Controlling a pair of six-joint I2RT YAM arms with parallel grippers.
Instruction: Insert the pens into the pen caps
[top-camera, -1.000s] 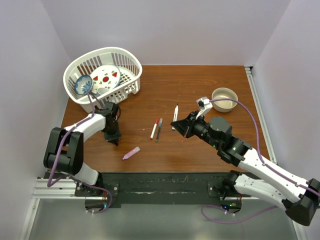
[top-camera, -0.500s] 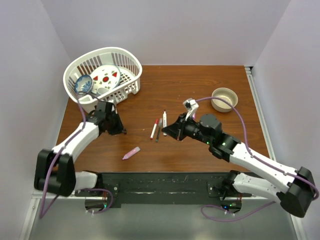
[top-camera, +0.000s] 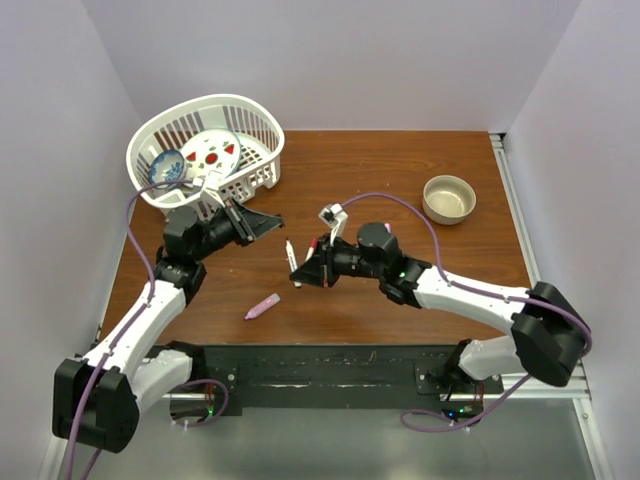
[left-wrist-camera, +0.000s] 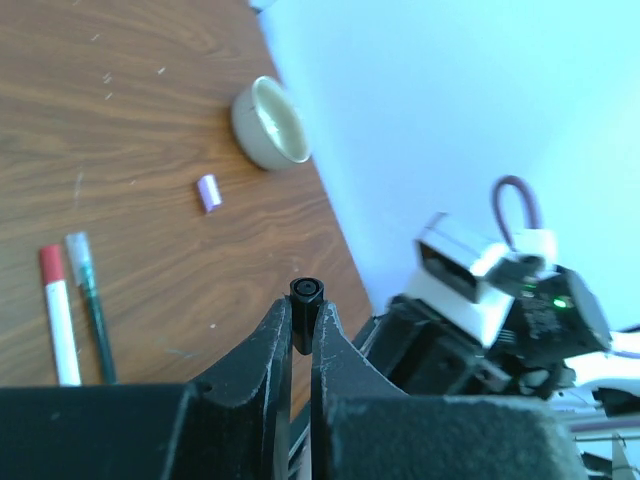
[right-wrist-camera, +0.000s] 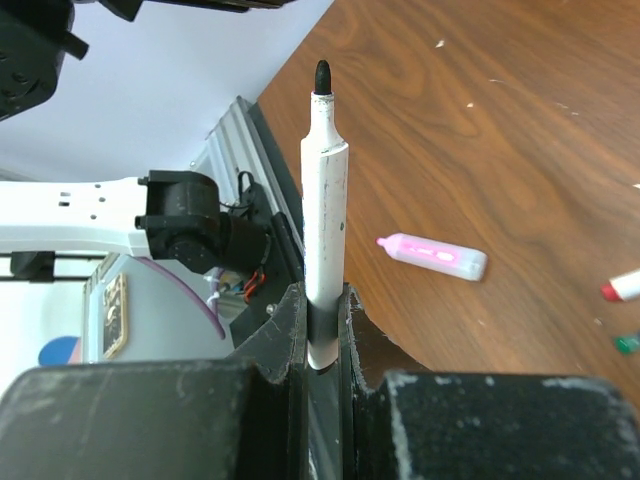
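The 2 arms have swung inward, left tool (left-wrist-camera: 300, 312) pinching a dark cap (left-wrist-camera: 307, 293), right tool (right-wrist-camera: 323, 300) clamping a white pen (right-wrist-camera: 325, 200).

White basket (top-camera: 268, 124) holds dishes (top-camera: 212, 152); beige bowl (top-camera: 449, 213) well apart.

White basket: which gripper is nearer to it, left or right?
Left. The left gripper, shut on a black cap, hangs just beside the basket's near right corner. The right gripper, holding a white pen, is farther off, over the table's middle.

Wooden table (top-camera: 400, 170) with basket (top-camera: 252, 180), bowl (top-camera: 449, 216), pens (left-wrist-camera: 58, 320), cap (left-wrist-camera: 208, 192)
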